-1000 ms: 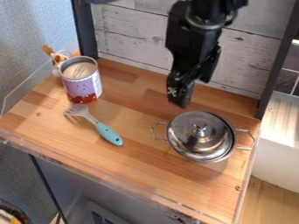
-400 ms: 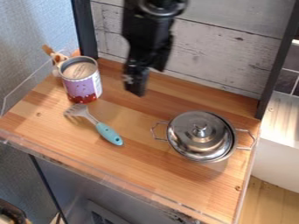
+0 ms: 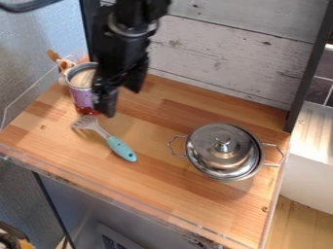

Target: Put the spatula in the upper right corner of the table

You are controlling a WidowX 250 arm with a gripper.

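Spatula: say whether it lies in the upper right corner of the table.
No, the spatula lies on the left part of the table, its head near the base of the purple can.

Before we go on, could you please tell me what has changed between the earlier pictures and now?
The black two-finger gripper has swung leftward across the picture, from near the lidded pot to in front of the purple and red can, partly covering it. Nothing was visibly picked up or released. The turquoise-handled spatula, the shiny metal pot and the can stayed put.
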